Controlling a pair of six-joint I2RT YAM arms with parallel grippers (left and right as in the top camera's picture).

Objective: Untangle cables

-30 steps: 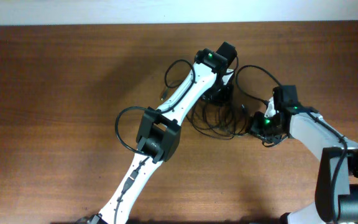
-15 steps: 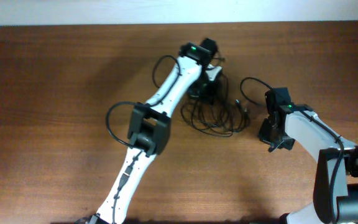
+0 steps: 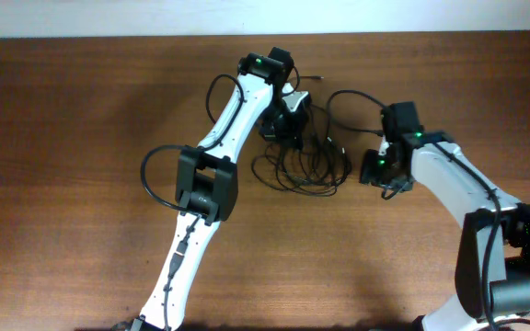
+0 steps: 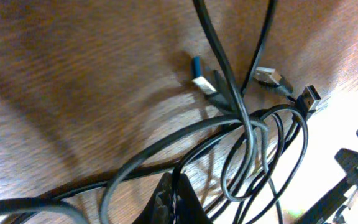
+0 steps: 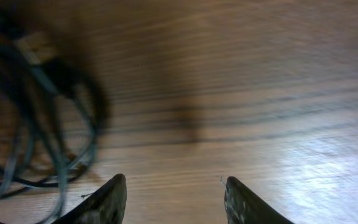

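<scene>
Sprawling on wood-grain table (image 3: 72, 119), cables (image 3: 304, 167) (black, looped), pale strip (image 3: 155, 17) beyond

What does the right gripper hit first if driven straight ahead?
Likely the bare table: the open right gripper frames only wood. The cables sit left of that line in its wrist view; depth unclear.

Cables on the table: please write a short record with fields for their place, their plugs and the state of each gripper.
cables: one tangled black bundle on the wooden table, between the two grippers
plugs seen: one blue-tipped plug and two silver plugs, in the left wrist view
left gripper: shut, apparently pinching strands of the bundle
right gripper: open, nothing between its fingers, bundle off to one side
</scene>
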